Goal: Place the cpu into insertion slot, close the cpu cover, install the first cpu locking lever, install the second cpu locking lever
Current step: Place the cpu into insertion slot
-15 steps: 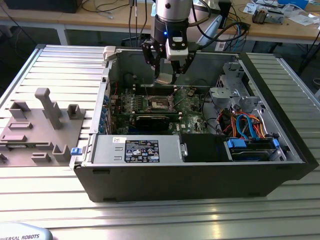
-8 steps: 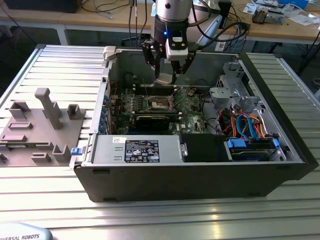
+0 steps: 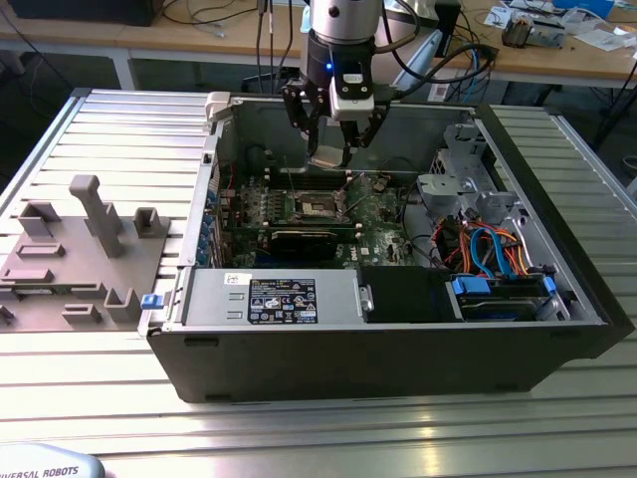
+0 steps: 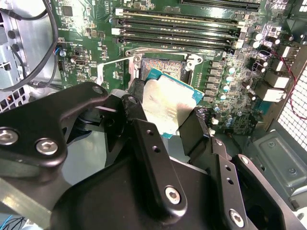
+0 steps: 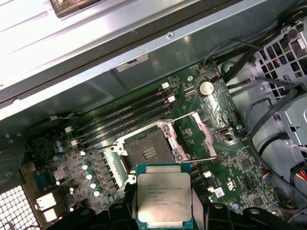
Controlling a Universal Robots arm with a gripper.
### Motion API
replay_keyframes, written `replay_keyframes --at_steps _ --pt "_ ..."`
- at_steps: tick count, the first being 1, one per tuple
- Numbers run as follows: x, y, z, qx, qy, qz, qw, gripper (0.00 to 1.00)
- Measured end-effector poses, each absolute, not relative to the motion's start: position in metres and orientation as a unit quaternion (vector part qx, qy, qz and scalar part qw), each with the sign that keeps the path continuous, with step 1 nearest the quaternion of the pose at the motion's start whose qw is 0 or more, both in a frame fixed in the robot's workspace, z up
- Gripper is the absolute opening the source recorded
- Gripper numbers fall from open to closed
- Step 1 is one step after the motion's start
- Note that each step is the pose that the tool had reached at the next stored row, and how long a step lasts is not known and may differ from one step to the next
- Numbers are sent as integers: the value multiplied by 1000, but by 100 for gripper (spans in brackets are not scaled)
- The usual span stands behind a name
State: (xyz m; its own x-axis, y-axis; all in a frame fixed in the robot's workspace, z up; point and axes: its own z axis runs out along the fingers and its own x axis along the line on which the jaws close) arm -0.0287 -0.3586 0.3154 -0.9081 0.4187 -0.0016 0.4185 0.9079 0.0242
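End effector [image 3: 331,147] closed on cpu [image 5: 163,199] by two opposite edges | cpu held in air near open insertion slot [image 5: 148,152], not yet seated | handling judged: light, stiff, slippery metal top, probably fragile contacts below; edges are the safe place to hold.

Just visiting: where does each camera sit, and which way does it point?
Exterior view: off the arm, looking down into the open computer case; the gripper shows.
First wrist view: on the arm, facing the insertion slot; dark fingers show.
Second wrist view: on the arm, looking past black gripper links.
Shared: both wrist views show the gripped cpu near the slot.
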Motion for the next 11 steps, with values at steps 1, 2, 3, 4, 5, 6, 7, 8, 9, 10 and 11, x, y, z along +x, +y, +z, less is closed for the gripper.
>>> replay_keyframes --at_steps 1,2,3,4,5,6,7,8,9,10,11 --pt "-29 -359 315 214 977 12 3 54" --pt "-29 -359 315 215 977 12 3 54" --pt "-29 -359 315 215 977 11 3 54" --pt "-29 -359 315 215 977 11 3 54" --pt "-29 -359 315 215 976 11 3 54" --pt "-29 -359 315 215 976 11 3 54" --pt "-29 -359 315 216 976 11 3 54" --pt "-29 -359 315 216 976 11 3 54" --pt "-29 -359 315 216 976 11 3 54" --pt "-29 -359 315 216 976 11 3 54" --pt "-29 -359 315 216 976 11 3 54"
